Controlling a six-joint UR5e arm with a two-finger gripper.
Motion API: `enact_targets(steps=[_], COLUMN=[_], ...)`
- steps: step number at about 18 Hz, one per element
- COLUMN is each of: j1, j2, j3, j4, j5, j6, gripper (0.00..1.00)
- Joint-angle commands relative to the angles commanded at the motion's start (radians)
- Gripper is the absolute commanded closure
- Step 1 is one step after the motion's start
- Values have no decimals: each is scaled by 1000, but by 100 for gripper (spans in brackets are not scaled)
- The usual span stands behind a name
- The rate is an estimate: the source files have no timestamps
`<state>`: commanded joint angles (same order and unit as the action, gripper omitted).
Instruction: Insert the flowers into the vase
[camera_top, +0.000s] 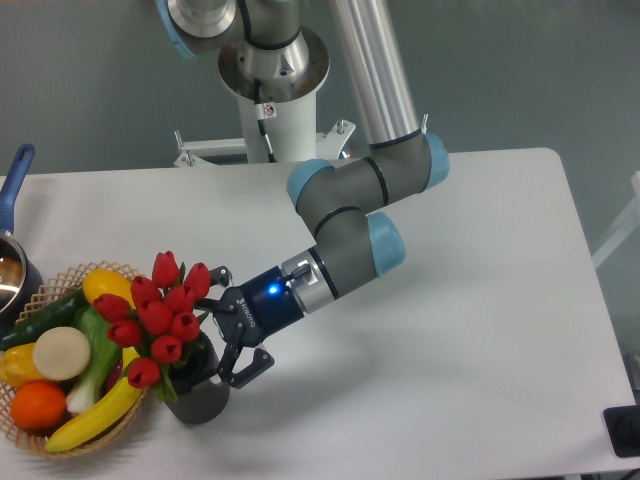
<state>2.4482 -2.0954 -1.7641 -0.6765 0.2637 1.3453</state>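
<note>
The flowers (162, 312), a tight bunch of red tulips with green leaves, stand nearly upright with their stems down in the mouth of the vase (200, 398). The vase is a small dark cylinder on the table, right beside the wicker basket. My gripper (226, 328) reaches in from the right at the level of the leaves. Its jaws are spread wide just to the right of the bunch near the top of the vase and no longer hold it. The leaves hide the stems and the vase's rim.
A wicker basket (105, 438) of fruit and vegetables touches the vase on its left. A blue-handled pot (12, 215) stands at the far left edge. The arm's elbow (345, 215) hangs over the middle of the white table (470, 330).
</note>
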Motion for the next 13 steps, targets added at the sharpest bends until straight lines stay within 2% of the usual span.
enact_targets(steps=[3, 5, 7, 10, 13], j1=[8, 8, 6, 6, 5], j2=[23, 64, 78, 81, 121], j3=[14, 9, 2, 32, 43], j4=[2, -3, 0, -3, -2], j5=[55, 103, 140, 253, 345], j6=[3, -3, 2, 2, 3], gripper=[0, 0, 0, 0, 0])
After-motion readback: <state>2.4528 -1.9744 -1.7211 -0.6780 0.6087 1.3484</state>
